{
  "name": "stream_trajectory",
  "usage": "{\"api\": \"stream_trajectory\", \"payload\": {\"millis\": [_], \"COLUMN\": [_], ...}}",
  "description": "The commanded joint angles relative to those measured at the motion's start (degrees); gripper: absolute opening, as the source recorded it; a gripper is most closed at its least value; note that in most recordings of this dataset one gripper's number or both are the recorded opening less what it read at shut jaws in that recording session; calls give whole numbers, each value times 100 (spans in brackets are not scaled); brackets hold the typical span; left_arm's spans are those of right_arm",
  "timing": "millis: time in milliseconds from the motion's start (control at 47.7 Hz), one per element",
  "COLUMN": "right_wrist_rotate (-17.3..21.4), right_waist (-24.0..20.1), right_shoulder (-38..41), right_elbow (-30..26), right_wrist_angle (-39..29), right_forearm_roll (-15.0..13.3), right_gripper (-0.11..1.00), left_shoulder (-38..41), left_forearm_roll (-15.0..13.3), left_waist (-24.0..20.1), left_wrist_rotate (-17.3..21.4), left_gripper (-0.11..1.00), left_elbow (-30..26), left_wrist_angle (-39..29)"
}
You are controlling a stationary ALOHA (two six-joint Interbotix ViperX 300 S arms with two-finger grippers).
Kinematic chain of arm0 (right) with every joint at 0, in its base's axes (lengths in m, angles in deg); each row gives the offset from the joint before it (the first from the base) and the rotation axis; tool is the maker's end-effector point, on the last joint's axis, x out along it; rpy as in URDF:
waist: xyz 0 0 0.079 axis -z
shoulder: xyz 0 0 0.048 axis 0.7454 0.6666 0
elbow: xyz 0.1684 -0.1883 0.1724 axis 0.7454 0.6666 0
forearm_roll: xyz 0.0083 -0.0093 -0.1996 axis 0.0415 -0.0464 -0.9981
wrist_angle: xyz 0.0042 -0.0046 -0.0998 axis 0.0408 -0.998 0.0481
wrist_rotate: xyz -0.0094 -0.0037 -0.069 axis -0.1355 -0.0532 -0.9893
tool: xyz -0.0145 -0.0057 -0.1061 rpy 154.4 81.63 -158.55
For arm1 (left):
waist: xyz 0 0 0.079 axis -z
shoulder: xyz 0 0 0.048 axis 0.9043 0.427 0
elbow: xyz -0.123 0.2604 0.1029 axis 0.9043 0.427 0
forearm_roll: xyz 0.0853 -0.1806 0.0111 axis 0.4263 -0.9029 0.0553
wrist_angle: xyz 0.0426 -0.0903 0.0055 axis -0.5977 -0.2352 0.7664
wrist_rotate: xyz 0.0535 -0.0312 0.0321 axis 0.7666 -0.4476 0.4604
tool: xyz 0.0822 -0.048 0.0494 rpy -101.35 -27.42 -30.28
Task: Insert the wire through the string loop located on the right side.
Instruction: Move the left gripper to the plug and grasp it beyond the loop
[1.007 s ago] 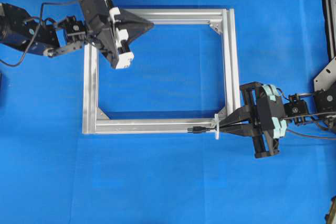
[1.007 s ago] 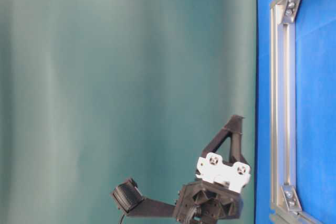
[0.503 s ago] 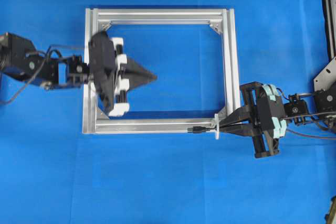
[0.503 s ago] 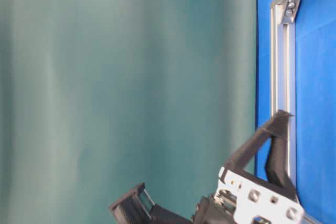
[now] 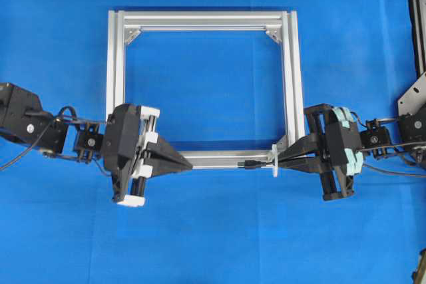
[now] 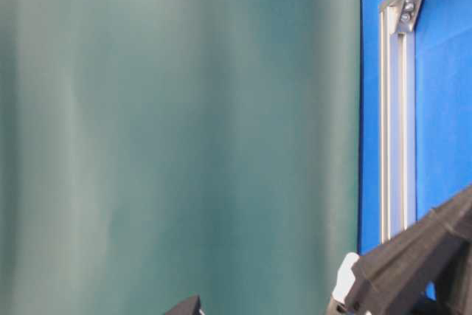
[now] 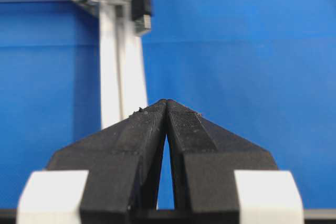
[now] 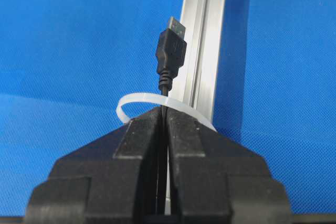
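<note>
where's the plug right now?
Overhead: plug lies along the frame's bottom bar near its right corner, poking left through the loop, wire pinched in the right hand.

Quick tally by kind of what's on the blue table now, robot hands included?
Silver frame: 1
Wire: 1
String loop: 1
Robot hands: 2, the left hand shut and empty, the right hand shut on the wire
Total: 5

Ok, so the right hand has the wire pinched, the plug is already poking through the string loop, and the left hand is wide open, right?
Not quite: the left hand is shut and empty, as the left wrist view shows. The right hand does pinch the wire, plug past the string loop.
</note>
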Motion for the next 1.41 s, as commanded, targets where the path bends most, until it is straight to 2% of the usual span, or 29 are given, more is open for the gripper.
{"api": "stream_trajectory", "payload": {"millis": [0, 294, 503, 944, 1070, 1385], "right_wrist_rotate": [-9, -9, -9, 0, 0, 0], "right_waist": [18, 18, 9, 9, 18, 18], "right_shoulder": [-44, -44, -35, -44, -35, -35], "right_elbow": [-70, -70, -79, -79, -70, -70], "right_wrist_angle": [44, 44, 44, 44, 44, 44], "right_forearm_roll": [9, 9, 9, 9, 9, 9], "right_gripper": [-3, -3, -3, -3, -3, -3], "left_shoulder": [-141, -70, 149, 703, 773, 782], "left_forearm_roll": [9, 9, 18, 35, 35, 35], "left_waist": [53, 0, -132, -343, -413, -431], "left_wrist_rotate": [9, 9, 97, 114, 114, 114], "left_gripper": [0, 0, 0, 0, 0, 1], "left_elbow": [-88, -308, -958, -2347, -2479, -2470], "left_wrist_angle": [53, 9, -255, -1266, -1494, -1538]}}
